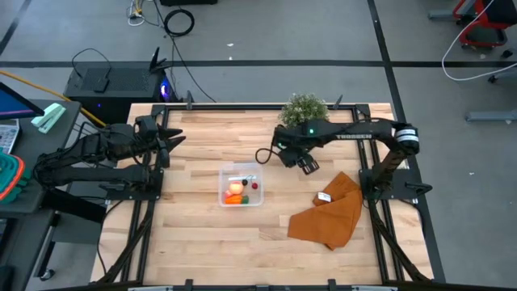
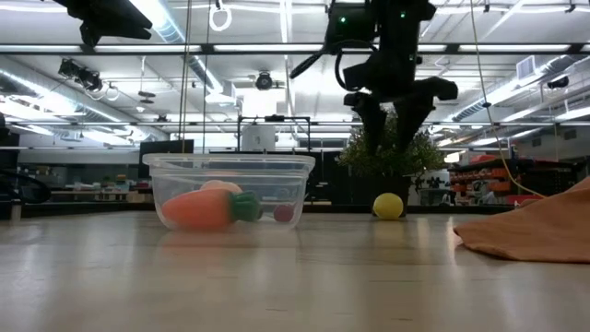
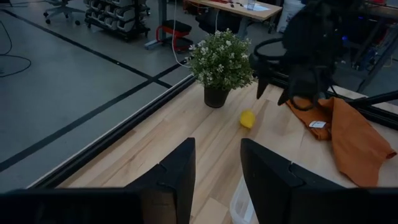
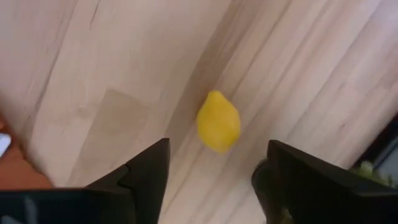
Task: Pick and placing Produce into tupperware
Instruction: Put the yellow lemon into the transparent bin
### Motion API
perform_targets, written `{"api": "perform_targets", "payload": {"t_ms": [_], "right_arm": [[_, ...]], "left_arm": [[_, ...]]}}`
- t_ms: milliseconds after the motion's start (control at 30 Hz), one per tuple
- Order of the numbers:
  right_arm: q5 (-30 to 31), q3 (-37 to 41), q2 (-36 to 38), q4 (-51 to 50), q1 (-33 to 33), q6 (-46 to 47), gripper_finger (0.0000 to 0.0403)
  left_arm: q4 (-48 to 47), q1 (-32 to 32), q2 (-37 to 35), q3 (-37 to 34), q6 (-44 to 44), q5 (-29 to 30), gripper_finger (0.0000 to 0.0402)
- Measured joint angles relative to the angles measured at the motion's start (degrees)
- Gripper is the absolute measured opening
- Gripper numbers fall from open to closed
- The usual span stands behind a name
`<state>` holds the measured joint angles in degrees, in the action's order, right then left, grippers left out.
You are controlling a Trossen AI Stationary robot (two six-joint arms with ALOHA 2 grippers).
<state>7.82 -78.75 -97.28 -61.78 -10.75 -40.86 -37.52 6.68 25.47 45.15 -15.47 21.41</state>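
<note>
The clear tupperware (image 1: 257, 171) sits mid-table and holds the orange carrot (image 2: 196, 209), the pale apple (image 1: 235, 188) and the red berry (image 2: 283, 214). The yellow lemon (image 4: 218, 121) lies on the bare wood, in front of the potted plant in the low view (image 2: 388, 206). My right gripper (image 2: 392, 118) hangs open above the lemon, fingers pointing down and well clear of it. In the high view it (image 1: 308, 165) covers the lemon. My left gripper (image 3: 217, 168) waits open at the table's far left (image 1: 174, 138).
A bushy potted plant (image 1: 304, 107) stands at the far edge just behind the lemon. A brown-orange cloth (image 1: 331, 212) with a white tag lies near the right side. Bare wood lies between the lemon and the tupperware.
</note>
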Motion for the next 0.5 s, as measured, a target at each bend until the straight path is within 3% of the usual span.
{"api": "perform_targets", "payload": {"t_ms": [267,500], "right_arm": [[-3.2,0.0,-3.8,2.6,-0.8,-2.9,0.0301],[-0.2,0.0,-8.0,3.6,-0.8,-4.7,0.0303]], "left_arm": [[-1.5,0.0,0.0,0.0,0.1,0.0,0.0136],[-2.2,0.0,0.0,0.0,0.2,0.0,0.0133]]}}
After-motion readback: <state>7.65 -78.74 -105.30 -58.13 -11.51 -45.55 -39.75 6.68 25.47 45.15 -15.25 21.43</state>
